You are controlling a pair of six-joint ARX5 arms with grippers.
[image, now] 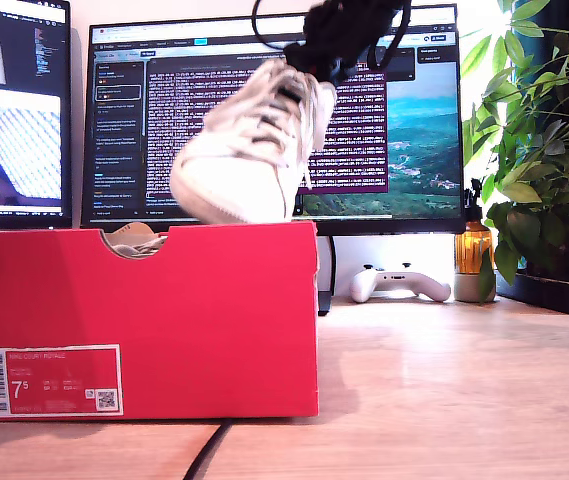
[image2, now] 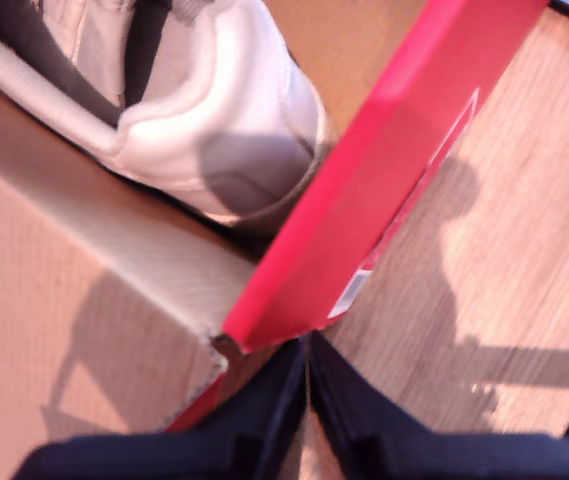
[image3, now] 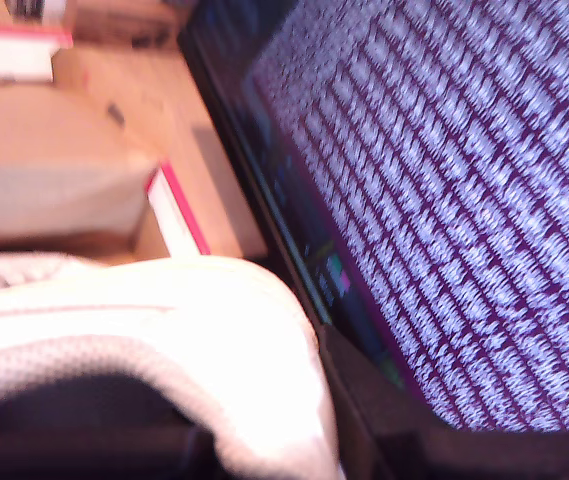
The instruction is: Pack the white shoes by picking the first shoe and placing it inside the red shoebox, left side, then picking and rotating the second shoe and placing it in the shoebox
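Note:
The red shoebox (image: 164,320) stands on the exterior view's left, label facing the camera. One white shoe (image: 254,150) hangs tilted, toe down, above the box's end nearer the view's middle. My second gripper (image: 339,40) is shut on its collar, and the padded collar (image3: 164,340) fills the second wrist view close to the monitor. The other white shoe (image2: 214,120) lies inside the box, a little of it showing through the notch (image: 134,240). My first gripper (image2: 306,390) is shut on nothing, above a corner of the red wall (image2: 394,170). It is out of the exterior view.
Two lit monitors (image: 384,120) stand right behind the box and the raised shoe. A white game controller (image: 399,282), an amber bottle (image: 472,250) and a leafy plant (image: 534,150) sit at the exterior view's right. A black cable (image: 209,450) runs over the wooden table (image: 444,400).

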